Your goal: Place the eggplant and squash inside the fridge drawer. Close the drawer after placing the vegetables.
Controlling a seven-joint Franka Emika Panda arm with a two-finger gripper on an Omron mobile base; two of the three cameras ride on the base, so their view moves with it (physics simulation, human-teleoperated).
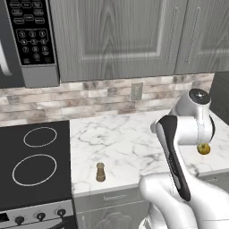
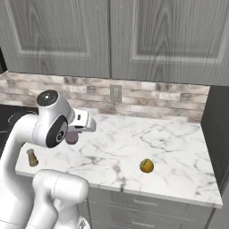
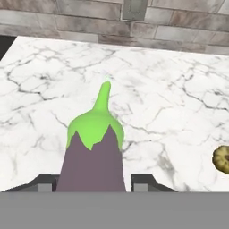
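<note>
The eggplant point(image 3: 94, 152), dark purple with a bright green cap and stem, sits between my two fingertips point(image 3: 144, 182) with its stem pointing away from the hand. My gripper point(image 3: 94, 184) is shut on it, over the marble counter point(image 3: 179, 80). From the right base view the eggplant point(image 2: 71, 138) shows as a dark blob under the hand. The squash point(image 2: 146, 166), a small yellow-brown lump, lies on the counter to the right, apart from the gripper; it also shows as the squash point(image 3: 222, 159) and the squash point(image 1: 204, 149). The fridge drawer is out of view.
A brown pepper mill point(image 1: 100, 172) stands near the counter's front edge, next to the black stove point(image 1: 31, 165). A microwave point(image 1: 27, 40) and grey cabinets point(image 2: 112, 36) hang above. An outlet point(image 2: 116, 93) sits in the brick backsplash. Grey drawers point(image 2: 147, 205) run below the counter.
</note>
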